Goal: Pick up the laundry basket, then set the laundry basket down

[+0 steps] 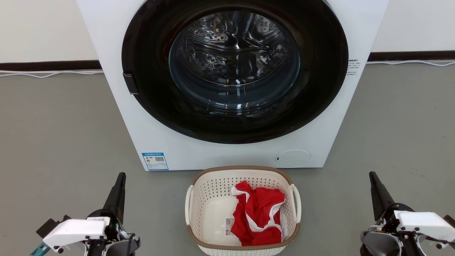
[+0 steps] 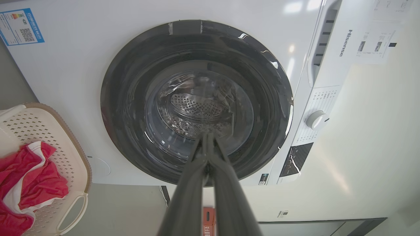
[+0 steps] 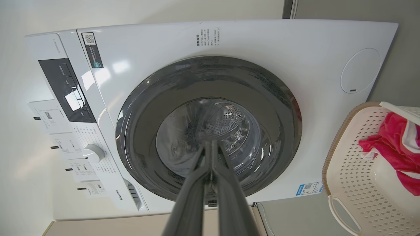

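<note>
The cream perforated laundry basket (image 1: pixel 209 202) with a brown rim stands on the floor right in front of the washer, a red and white garment (image 1: pixel 259 213) heaped in its right half. A label sticker (image 1: pixel 229 226) shows on its floor. My left gripper (image 1: pixel 121 176) is shut, low at the left, well clear of the basket's left handle (image 1: pixel 187 208). My right gripper (image 1: pixel 372 175) is shut too, low at the right, apart from the right handle (image 1: pixel 296 201). The basket (image 2: pixel 49 131) sits at the left edge of the left wrist view, and the basket (image 3: pixel 357 183) at the right edge of the right wrist view.
A white front-loading washer (image 1: pixel 231 153) with a closed dark round door (image 1: pixel 234 71) stands just behind the basket. Grey floor (image 1: pixel 57 142) spreads to both sides. A white cable (image 1: pixel 46 74) runs along the dark baseboard at the back wall.
</note>
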Available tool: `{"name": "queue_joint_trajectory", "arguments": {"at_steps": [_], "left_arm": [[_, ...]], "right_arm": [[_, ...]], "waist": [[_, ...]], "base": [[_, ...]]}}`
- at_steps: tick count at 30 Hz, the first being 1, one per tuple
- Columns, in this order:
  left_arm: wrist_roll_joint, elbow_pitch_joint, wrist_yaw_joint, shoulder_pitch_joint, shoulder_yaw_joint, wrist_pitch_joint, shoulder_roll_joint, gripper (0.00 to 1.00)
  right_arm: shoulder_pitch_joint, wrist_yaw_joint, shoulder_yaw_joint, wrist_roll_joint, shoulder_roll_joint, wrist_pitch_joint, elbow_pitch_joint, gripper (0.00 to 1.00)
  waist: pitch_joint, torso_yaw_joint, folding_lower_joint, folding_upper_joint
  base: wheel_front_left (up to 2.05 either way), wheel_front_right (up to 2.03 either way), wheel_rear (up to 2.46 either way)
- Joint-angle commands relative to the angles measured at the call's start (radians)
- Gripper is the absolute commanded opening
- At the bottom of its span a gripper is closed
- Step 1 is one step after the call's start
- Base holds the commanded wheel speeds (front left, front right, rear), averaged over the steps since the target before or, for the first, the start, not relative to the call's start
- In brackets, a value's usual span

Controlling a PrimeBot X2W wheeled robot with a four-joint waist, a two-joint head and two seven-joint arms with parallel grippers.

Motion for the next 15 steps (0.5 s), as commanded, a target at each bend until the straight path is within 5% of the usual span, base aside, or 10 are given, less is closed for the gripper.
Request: {"name": "queue_joint_trajectory", "arguments": {"at_steps": [1, 6, 7, 15], "left_arm": [[0.001, -0.029, -0.006, -0.016, 0.030, 0.006, 0.015, 0.00], [0.001, -0.029, -0.006, -0.016, 0.030, 0.006, 0.015, 0.00], [0.000, 0.000, 0.000, 0.000, 0.000, 0.000, 0.000, 1.00], [-0.002, 0.006, 0.001, 0.015, -0.010, -0.020, -0.002, 1.00]], "right_arm": [[-0.023, 0.007, 0.018, 0.007, -0.004, 0.007, -0.031, 0.00], [-0.023, 0.007, 0.018, 0.007, -0.004, 0.007, -0.031, 0.00], [0.000, 0.000, 0.000, 0.000, 0.000, 0.000, 0.000, 1.00], [0.012, 0.000, 0.021, -0.005, 0.001, -0.018, 0.002, 1.00]], "waist": [[0.000, 0.000, 0.0000, -0.0001], [0.000, 0.000, 0.0000, -0.0001], [0.000, 0.000, 0.0001, -0.0001], [-0.002, 0.001, 0.0021, -0.0001]], "base": [[0.00, 0.00, 0.00], [0.00, 0.00, 0.00], [0.00, 0.00, 0.00], [0.00, 0.00, 0.00]]}}
